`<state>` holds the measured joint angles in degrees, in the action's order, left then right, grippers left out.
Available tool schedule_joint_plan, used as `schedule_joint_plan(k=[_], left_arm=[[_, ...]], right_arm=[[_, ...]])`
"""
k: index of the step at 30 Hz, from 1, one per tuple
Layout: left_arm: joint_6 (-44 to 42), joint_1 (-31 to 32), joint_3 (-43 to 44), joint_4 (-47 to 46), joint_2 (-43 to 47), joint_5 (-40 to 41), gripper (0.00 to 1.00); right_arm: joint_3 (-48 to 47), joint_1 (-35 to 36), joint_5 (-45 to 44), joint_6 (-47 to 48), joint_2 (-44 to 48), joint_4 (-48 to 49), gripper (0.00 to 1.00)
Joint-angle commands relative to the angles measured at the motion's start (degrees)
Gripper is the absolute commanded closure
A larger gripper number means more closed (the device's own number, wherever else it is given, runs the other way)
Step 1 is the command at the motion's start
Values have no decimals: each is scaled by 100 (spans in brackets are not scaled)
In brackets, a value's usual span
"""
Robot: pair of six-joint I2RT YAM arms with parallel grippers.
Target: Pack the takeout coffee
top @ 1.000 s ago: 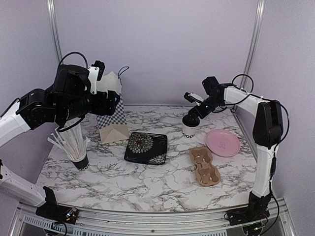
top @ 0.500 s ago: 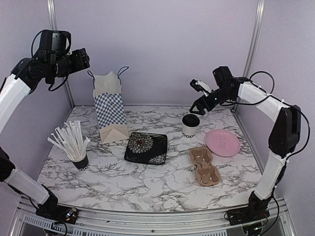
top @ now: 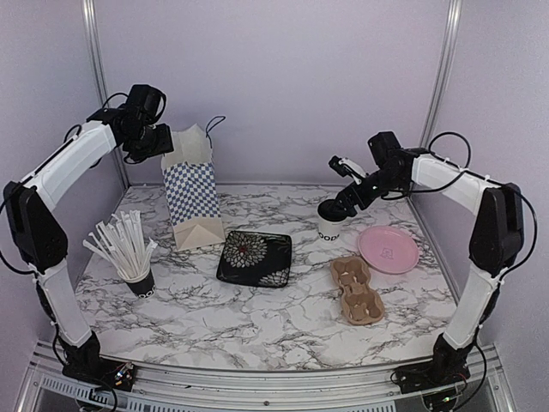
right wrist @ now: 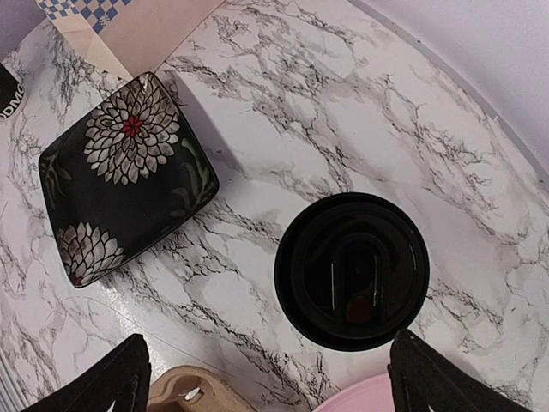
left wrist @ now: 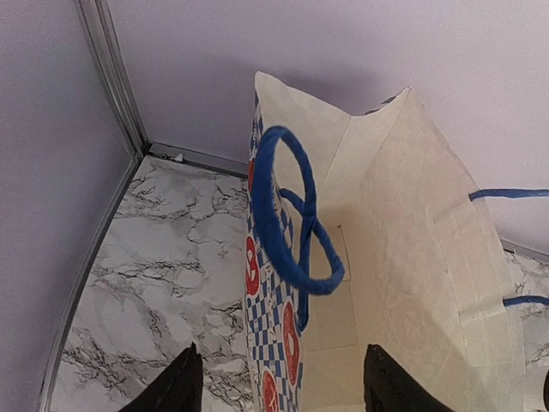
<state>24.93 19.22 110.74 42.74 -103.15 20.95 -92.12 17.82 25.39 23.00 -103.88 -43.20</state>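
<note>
R gripper [right wrist: 270, 360], jaws wide apart, is hovering over coffee cup [right wrist: 352, 270], lower right of wrist view; coming down off-centre, a finger's risking tipping it.

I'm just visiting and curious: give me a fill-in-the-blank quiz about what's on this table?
The coffee cup has a ___ lid. The round plate beside it is ___. The checkered bag has ___ handles. The right gripper above the cup is ___.
Missing: black, pink, blue, open.
</note>
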Motion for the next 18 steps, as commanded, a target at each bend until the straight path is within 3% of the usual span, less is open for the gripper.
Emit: schedule_joint_plan(k=[1, 3, 5, 10, 12, 15, 18], left_arm=[[-4, -94, 546, 69, -374, -286, 45], [20, -122, 656, 79, -546, -369, 56], [30, -125, 757, 110, -668, -385, 60], [38, -135, 1006, 374, -926, -175, 50], [18, -129, 995, 401, -958, -75, 51], [-37, -129, 1027, 402, -1033, 12, 64], [-106, -129, 1114, 423, -1120, 67, 88]], right_arm=[[34, 9, 206, 81, 228, 206, 6], [44, 6, 253, 81, 219, 201, 7], [58, 11, 283, 88, 217, 198, 7], [62, 11, 314, 84, 279, 203, 7], [83, 11, 348, 86, 301, 206, 7], [118, 9, 320, 95, 309, 220, 7], [132, 11, 306, 90, 306, 220, 8]])
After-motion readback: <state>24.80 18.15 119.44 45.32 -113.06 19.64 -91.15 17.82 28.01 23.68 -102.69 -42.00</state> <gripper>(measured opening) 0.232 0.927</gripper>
